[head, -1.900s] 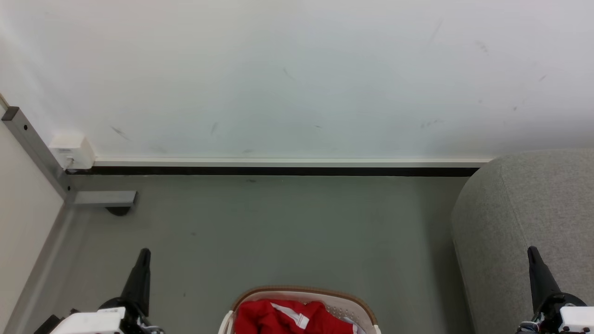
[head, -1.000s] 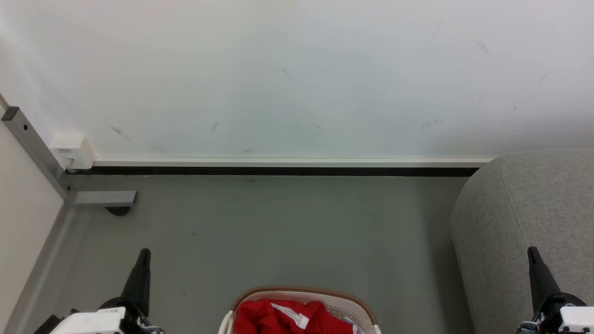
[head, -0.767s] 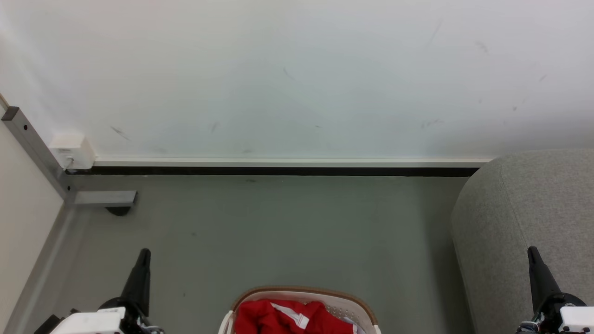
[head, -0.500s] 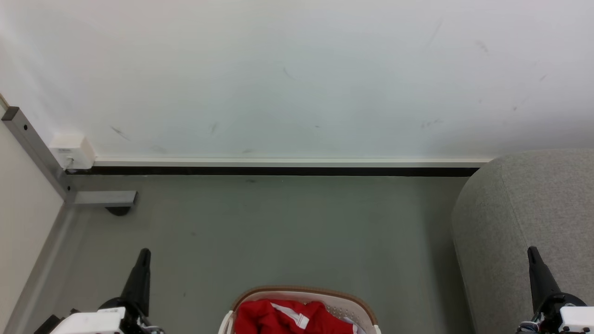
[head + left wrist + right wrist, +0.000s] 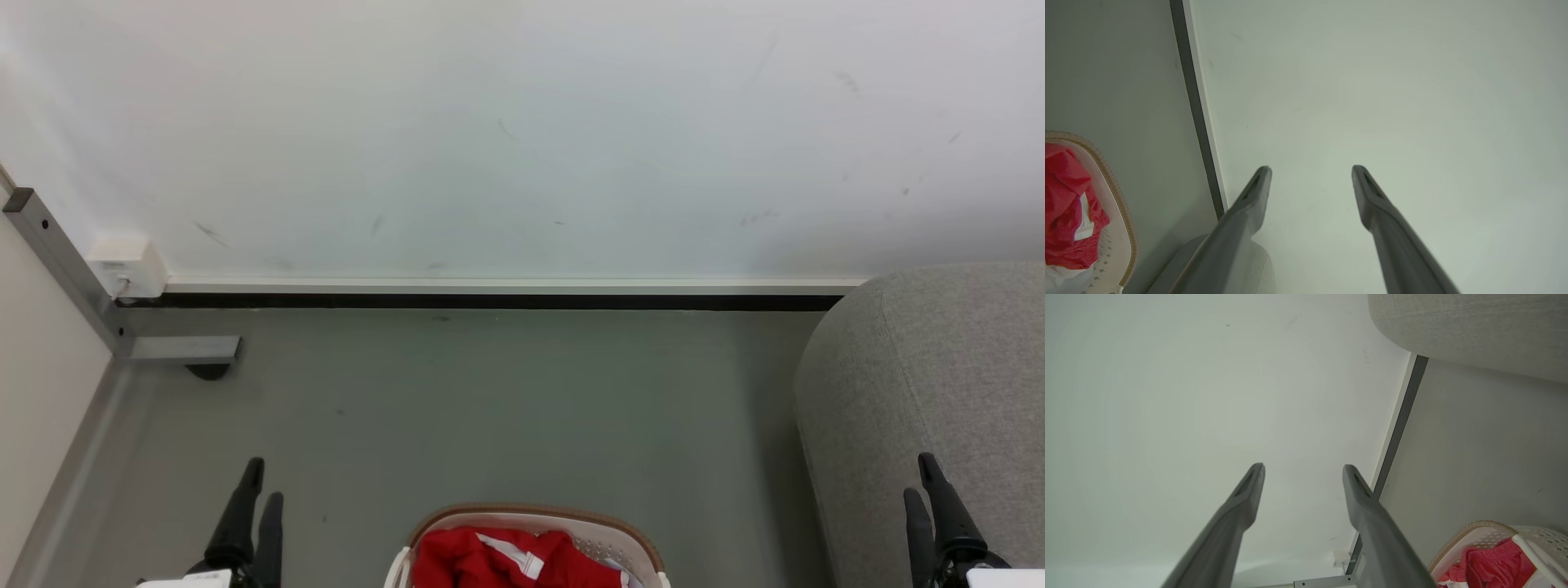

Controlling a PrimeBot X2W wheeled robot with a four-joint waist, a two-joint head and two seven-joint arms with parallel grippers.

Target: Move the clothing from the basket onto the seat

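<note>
Left gripper (image 5: 265,482): 7 o'clock, fingers apart, empty.
Right gripper (image 5: 917,475): 5 o'clock, fingers apart, by seat (image 5: 939,367) edge.
Clothing (image 5: 490,559): in basket (image 5: 531,511), 6 o'clock.
Floor (image 5: 490,408): open from basket rim to 12 o'clock wall (image 5: 522,122).

One oval laundry basket (image 5: 535,514) stands on the floor (image 5: 490,392), at its near side. In it lies one heap of red clothing (image 5: 473,563) with white trim; how many garments make it up cannot be told. One sliver of white cloth (image 5: 1053,279) shows beside the red. One grey upholstered seat (image 5: 939,367) stands at the floor's right edge. There are two grippers, the left gripper (image 5: 265,479) and the right gripper (image 5: 917,474), each with two dark fingers, four in all. At the floor's far left corner are one white wall box (image 5: 126,265), one grey metal post (image 5: 57,257) and one metal foot bar (image 5: 184,349).
</note>
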